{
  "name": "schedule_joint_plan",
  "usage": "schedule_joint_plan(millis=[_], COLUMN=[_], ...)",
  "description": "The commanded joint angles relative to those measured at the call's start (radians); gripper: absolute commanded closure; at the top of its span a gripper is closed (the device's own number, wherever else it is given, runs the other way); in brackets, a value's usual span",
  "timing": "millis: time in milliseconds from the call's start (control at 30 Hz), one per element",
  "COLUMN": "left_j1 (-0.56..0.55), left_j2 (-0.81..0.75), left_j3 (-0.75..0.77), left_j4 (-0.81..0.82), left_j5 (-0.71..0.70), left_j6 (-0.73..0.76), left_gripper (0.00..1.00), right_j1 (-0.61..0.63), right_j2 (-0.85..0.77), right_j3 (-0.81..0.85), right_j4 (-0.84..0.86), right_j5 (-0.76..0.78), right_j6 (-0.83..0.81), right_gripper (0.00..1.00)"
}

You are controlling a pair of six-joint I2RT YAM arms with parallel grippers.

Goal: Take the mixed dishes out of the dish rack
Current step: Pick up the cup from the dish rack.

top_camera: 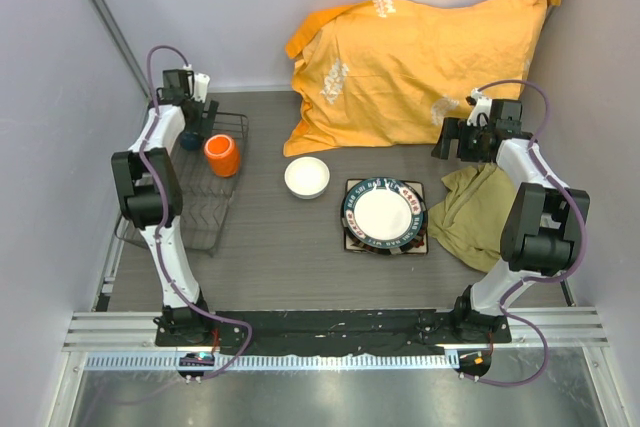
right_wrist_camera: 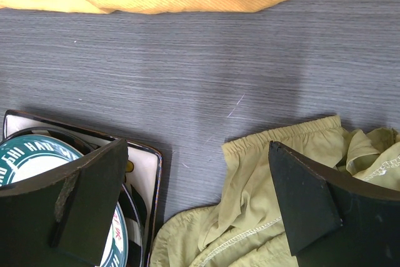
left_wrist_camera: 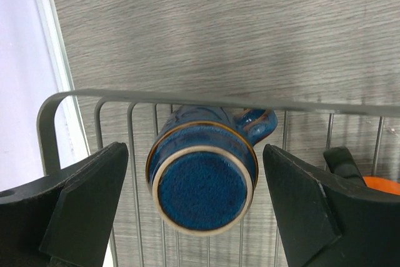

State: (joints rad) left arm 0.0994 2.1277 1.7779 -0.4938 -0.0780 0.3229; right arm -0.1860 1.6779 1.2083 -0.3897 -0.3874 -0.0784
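Observation:
The dark wire dish rack [top_camera: 205,209] lies at the left. The small dark blue cup [left_wrist_camera: 201,176] sits upside down at its far end, and the orange mug [top_camera: 222,155] stands beside it. My left gripper [left_wrist_camera: 195,207] is open, its jaws on either side of the blue cup without touching it. The white bowl [top_camera: 307,177] is on the table. The round dark-rimmed plate [top_camera: 384,213] lies on the square flowered plate [right_wrist_camera: 139,173]. My right gripper [right_wrist_camera: 197,207] is open and empty above the table between the plates and a green cloth.
A big orange cloth bag [top_camera: 410,62] lies at the back. An olive-green cloth [top_camera: 472,212] lies right of the plates, also in the right wrist view [right_wrist_camera: 262,217]. Walls close in on both sides.

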Motion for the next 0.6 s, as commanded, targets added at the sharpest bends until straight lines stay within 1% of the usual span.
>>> schedule_joint_plan(millis=[0, 200, 300, 333, 367, 567], left_j1=[-0.003, -0.004, -0.003, -0.004, -0.004, -0.004], left_j2=[0.015, 0.018, 0.023, 0.026, 0.029, 0.034], left_j3=[0.063, 0.074, 0.081, 0.083, 0.086, 0.080], left_j4=[-0.015, -0.020, -0.023, -0.031, -0.034, -0.038], left_j5=[0.001, 0.012, 0.014, 0.015, 0.017, 0.017], left_j6=[0.011, 0.011, 0.011, 0.013, 0.012, 0.013], left_gripper=[0.07, 0.12, 0.20, 0.24, 0.25, 0.25], right_j1=[0.003, 0.003, 0.005, 0.005, 0.003, 0.006], right_j2=[-0.001, 0.005, 0.005, 0.005, 0.005, 0.009], right_j3=[0.040, 0.042, 0.042, 0.042, 0.042, 0.043], right_j4=[0.011, 0.011, 0.011, 0.011, 0.011, 0.009], right_j5=[0.005, 0.005, 0.004, 0.004, 0.004, 0.004], right_j6=[-0.018, -0.018, -0.018, -0.018, -0.018, -0.018], right_gripper=[0.00, 0.00, 0.00, 0.00, 0.00, 0.00])
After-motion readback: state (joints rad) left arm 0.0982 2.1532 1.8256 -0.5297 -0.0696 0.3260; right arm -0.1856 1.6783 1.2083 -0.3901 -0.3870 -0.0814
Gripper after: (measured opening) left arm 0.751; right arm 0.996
